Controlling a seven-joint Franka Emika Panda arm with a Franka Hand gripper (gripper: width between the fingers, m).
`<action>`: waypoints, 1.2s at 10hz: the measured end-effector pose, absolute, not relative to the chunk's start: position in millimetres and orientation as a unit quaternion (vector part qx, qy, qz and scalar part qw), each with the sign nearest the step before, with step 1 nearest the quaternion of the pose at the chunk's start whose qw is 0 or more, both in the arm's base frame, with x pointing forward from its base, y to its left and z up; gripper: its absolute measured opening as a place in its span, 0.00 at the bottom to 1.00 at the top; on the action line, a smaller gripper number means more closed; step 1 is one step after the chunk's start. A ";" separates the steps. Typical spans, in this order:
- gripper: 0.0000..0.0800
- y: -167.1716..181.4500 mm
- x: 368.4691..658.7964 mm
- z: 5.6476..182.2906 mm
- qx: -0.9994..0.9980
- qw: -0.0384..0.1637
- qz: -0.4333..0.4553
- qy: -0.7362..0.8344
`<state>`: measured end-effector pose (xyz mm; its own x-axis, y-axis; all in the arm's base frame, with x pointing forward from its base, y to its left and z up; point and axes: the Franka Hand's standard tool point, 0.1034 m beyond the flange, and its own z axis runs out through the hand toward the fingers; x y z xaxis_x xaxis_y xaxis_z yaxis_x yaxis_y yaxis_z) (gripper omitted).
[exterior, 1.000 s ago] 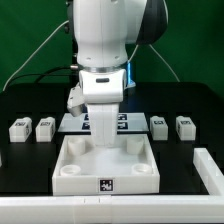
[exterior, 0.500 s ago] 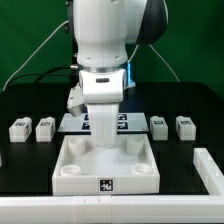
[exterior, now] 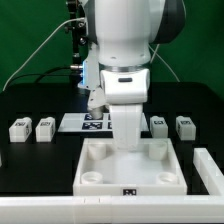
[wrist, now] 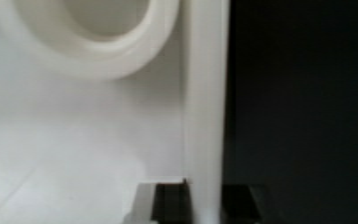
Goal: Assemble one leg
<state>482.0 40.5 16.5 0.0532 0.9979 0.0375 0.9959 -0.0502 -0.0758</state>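
The large white square panel (exterior: pixel 88 172) with round corner sockets lies on the black table in front of the arm. My gripper (exterior: pixel 128 144) reaches down onto the panel's far wall. In the wrist view, the gripper (wrist: pixel 206 201) has its two dark fingertips (wrist: pixel 172 204) on either side of the panel's thin upright wall (wrist: pixel 204 110), shut on it; one round socket (wrist: pixel 105 40) shows beside it. Four small white legs with tags lie apart from the gripper: two at the exterior view's left (exterior: pixel 18 128) (exterior: pixel 45 127) and two at its right (exterior: pixel 158 124) (exterior: pixel 185 126).
The marker board (exterior: pixel 88 122) lies flat behind the panel, partly hidden by the arm. A white bracket-like piece (exterior: pixel 210 168) stands at the exterior view's right, close to the panel. A white bar (exterior: pixel 40 206) runs along the table's front edge. Cables hang against the green backdrop.
The arm has moved toward the exterior view's right, and the white panel has slid with it, ending nearer the right-hand white piece. The legs have not moved.
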 end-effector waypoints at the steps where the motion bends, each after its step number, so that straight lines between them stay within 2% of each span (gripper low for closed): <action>1: 0.08 49.8 492.6 16.7 -0.723 0.039 0.006 -0.689; 6: 0.08 68.3 496.6 14.0 -0.715 0.047 0.007 -0.698; 10: 0.08 68.1 495.5 14.2 -0.725 0.045 0.009 -0.687; 11: 0.17 67.6 495.5 13.9 -0.725 0.046 0.009 -0.687; 12: 0.17 67.4 495.5 13.7 -0.725 0.046 0.009 -0.687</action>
